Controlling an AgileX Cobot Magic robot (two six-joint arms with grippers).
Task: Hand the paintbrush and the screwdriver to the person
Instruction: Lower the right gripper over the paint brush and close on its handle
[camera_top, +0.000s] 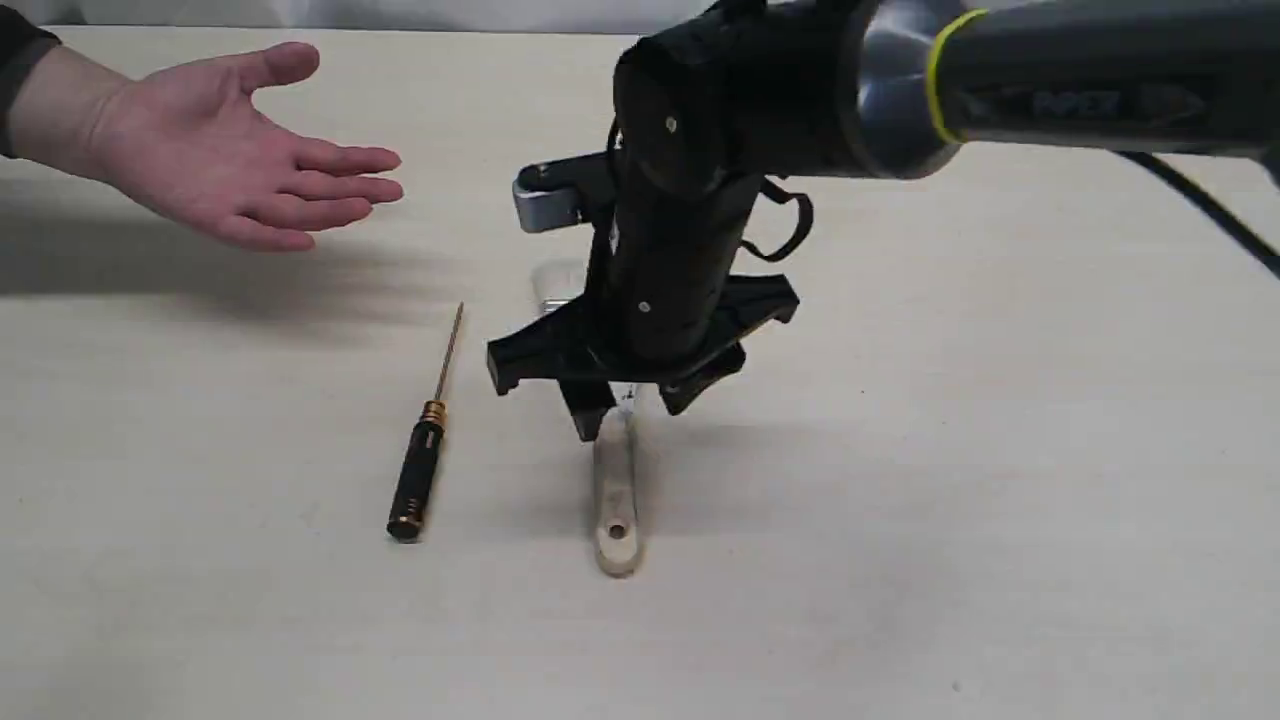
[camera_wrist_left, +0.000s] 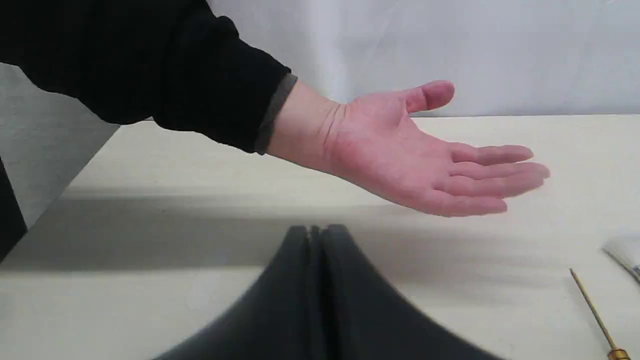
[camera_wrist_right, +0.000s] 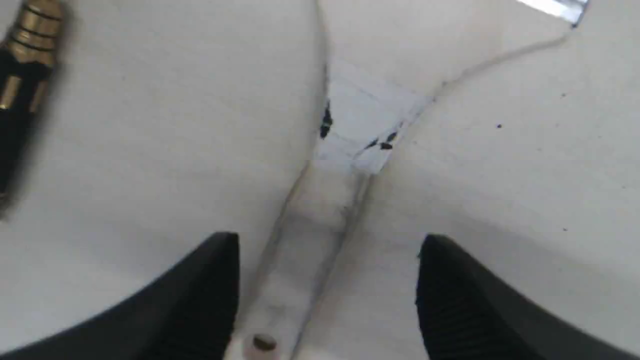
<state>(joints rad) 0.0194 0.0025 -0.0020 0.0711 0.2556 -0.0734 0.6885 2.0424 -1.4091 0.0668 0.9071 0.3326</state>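
Nearest the viewer, a paintbrush lies flat on a pale wood-grain counter, its light wooden handle pointing toward the front edge, with the hole close to its rounded end. Just to the left of it, and apart from it, a screwdriver lies on the counter almost parallel to it. Its black handle with gold rings is at the near end and its thin shaft points away. Directly above the middle of the brush handle hangs the right pincer, reaching in on a black and grey arm from the right and pointing down. Its jaws are spread wide, one black finger on each side of the handle, and they grip nothing. Neither fingertip touches the wood. The brush head runs on behind the pincer and is mostly hidden by it. The wrist camera shows a whitish patch on the brush where the handle widens. Farther back, at the far left of the counter, the person's hand is held above the surface, palm up and fingers extended toward the middle, well apart from both tools, with a black sleeve at the wrist. The left pincer appears only in its own camera. Its jaws are pressed together with nothing between them, low in front of the open palm.
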